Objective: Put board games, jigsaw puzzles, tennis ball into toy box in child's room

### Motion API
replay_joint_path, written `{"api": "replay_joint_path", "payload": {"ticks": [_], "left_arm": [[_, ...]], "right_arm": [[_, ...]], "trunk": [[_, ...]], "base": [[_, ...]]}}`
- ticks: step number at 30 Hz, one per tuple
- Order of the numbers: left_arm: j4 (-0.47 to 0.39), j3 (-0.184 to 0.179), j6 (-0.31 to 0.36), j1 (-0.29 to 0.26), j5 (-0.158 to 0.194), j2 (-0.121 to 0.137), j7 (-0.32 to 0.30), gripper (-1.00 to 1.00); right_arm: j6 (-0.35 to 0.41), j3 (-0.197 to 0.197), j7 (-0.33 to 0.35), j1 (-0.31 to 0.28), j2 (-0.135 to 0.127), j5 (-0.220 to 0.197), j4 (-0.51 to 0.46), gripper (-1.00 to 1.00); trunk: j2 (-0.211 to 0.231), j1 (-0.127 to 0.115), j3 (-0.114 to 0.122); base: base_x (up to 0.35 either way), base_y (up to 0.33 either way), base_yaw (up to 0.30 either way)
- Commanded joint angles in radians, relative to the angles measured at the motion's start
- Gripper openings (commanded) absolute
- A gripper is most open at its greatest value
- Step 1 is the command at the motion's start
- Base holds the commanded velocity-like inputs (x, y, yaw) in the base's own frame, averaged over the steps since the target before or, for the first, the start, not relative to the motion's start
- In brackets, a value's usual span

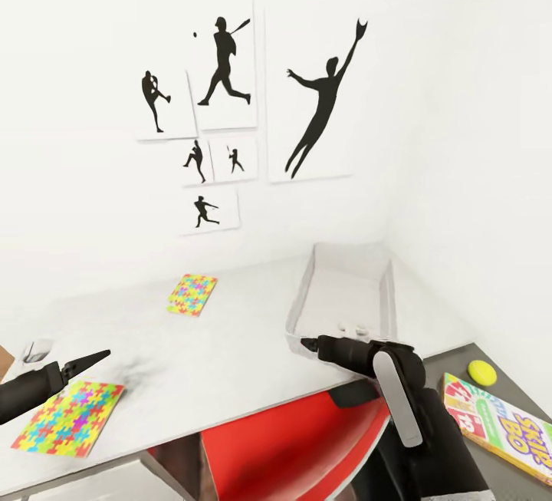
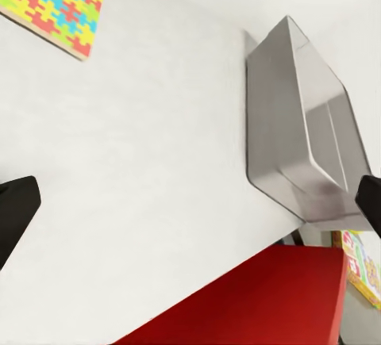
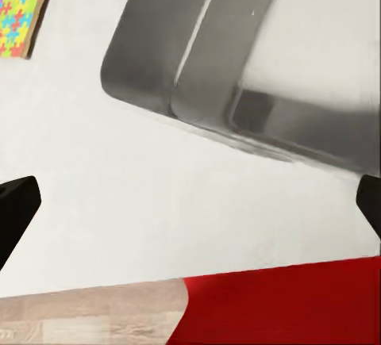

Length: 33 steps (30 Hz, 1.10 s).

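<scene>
Left of the toy box [image 1: 341,286], the left gripper [image 1: 93,360] hovers with jaws apart over the table's [image 1: 230,347] front edge, beside a jigsaw puzzle [image 1: 69,416]. A second puzzle [image 1: 192,294] lies farther back. Just before the toy box's near wall, the right gripper [image 1: 307,345] hangs, jaws spread. Right of the box lie the tennis ball [image 1: 482,370] and a board game [image 1: 498,426]. A red chair [image 1: 284,447] stands below.

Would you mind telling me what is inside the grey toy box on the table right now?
The grey rectangular toy box shows a bare floor with no toys; the right hand covers part of its near end.
</scene>
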Motion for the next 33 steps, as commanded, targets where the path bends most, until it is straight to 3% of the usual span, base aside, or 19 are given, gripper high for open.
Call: {"api": "replay_joint_path", "payload": {"ticks": [1,4,7,23,33], "left_arm": [[0.0,0.001,0.01,-0.001,0.002,0.0,-0.002,1.0],[0.0,-0.001,0.011,-0.001,0.002,0.0,-0.001,1.0],[0.0,-0.001,0.011,-0.001,0.002,0.0,-0.001,1.0],[0.0,0.002,0.01,-0.001,0.002,0.0,-0.004,1.0],[0.0,0.002,0.01,-0.001,0.002,0.0,-0.004,1.0]], "right_arm": [[-0.004,-0.014,0.001,-0.001,-0.002,-0.002,0.017,1.0],[-0.053,-0.089,0.012,-0.001,-0.037,-0.01,0.089,1.0],[-0.069,-0.112,0.023,0.0,-0.054,-0.013,0.109,1.0],[-0.077,-0.118,0.029,0.0,-0.06,-0.014,0.118,1.0],[-0.076,-0.119,0.031,-0.001,-0.06,-0.014,0.116,1.0]], "trunk": [[-0.002,0.001,-0.001],[-0.002,0.001,0.0],[-0.002,0.001,0.001],[-0.002,0.001,0.001],[-0.002,0.001,0.001]], "base": [[0.0,0.0,-0.2],[0.0,0.0,-0.095],[0.0,0.008,-0.029],[0.01,0.056,-0.027],[0.003,0.0,-0.234]]}}
